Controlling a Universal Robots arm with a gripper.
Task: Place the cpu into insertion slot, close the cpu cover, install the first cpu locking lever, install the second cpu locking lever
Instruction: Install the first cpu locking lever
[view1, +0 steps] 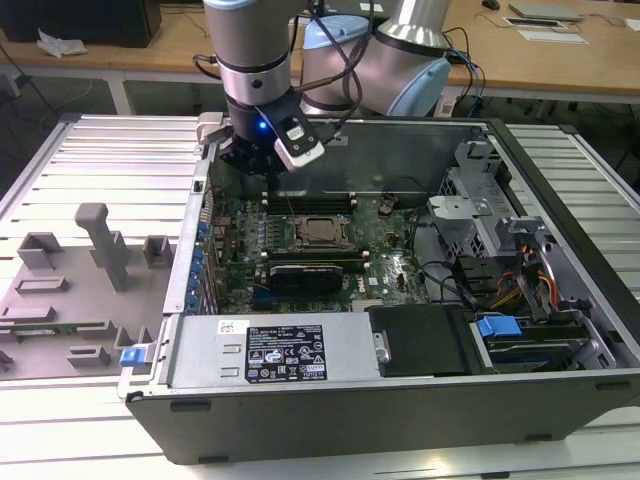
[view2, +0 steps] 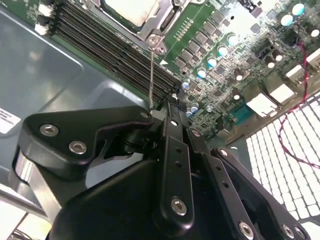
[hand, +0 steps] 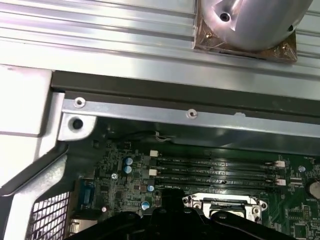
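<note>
Claw (view1: 266, 180) pointing down, low over motherboard (view1: 385, 255), near seated cpu (view1: 322, 232)

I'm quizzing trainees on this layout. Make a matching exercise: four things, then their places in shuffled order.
Things:
1 cpu
2 gripper
3 grey blocks
4 label

Places:
A on the table, outside the case
B on the silver box
C at the green board's middle
D above the board's far edge, toward the exterior view's left

Pairs: 1-C; 2-D; 3-A; 4-B
</note>
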